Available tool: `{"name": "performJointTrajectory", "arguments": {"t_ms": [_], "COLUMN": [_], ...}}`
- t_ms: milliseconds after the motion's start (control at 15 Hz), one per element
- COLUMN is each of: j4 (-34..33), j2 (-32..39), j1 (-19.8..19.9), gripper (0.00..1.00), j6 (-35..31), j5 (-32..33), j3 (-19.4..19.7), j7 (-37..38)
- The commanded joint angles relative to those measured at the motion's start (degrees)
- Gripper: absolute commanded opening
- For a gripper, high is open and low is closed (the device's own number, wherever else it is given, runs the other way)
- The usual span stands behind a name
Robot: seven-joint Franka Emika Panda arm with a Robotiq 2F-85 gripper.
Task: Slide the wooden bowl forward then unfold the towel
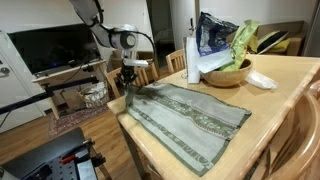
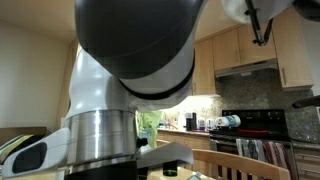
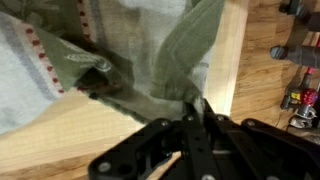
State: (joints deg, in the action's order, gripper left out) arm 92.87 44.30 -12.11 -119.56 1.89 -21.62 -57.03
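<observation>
We find the gripper (image 1: pixel 127 78) low at the far left corner of the towel (image 1: pixel 188 115), close to the left edge of the table (image 1: pixel 285 100) in an exterior view. In the wrist view its jaws stand narrow, all but together, and a pinched ridge of the grey-green cloth runs up into their tips. We judge that the corner is held there. The towel lies across the near middle of the table, largely open and flat, with only the gripped corner rucked up. The wooden bowl (image 1: pixel 230 74) stands at the far right, just beyond the towel's far edge, and we cannot tell whether the two touch. It carries a blue bag and a green plastic bag, and a crumpled white plastic wrap sits just to its right. In an exterior view the arm (image 2: pixel 135 60) fills the frame and neither task item shows. We assess the bowl step as done and the unfolding as the step in hand, near its close. The next move calls for parting the jaws so that the corner drops flat. The gripper should then rise straight up, so that the cloth is not dragged or folded back.
</observation>
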Motion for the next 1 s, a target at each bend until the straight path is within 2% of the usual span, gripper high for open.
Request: {"name": "performJointTrajectory", "arguments": {"t_ms": [0,467,600,933], "j4": [-2.5,-3.8,-3.8,-6.2], "j2": [0.9,1.6,1.4,2.8], "j1": [-1.3,-1.7,-1.7,-1.2], "gripper": [0.43,0.96,1.00,1.00], "j6": [2.4,3.6,2.1,0.1], "j5": [0.0,0.2,0.7,1.3], "j3": [1.3,1.9,2.6,5.5], "j7": [0.8,1.4,2.0,4.1]}}
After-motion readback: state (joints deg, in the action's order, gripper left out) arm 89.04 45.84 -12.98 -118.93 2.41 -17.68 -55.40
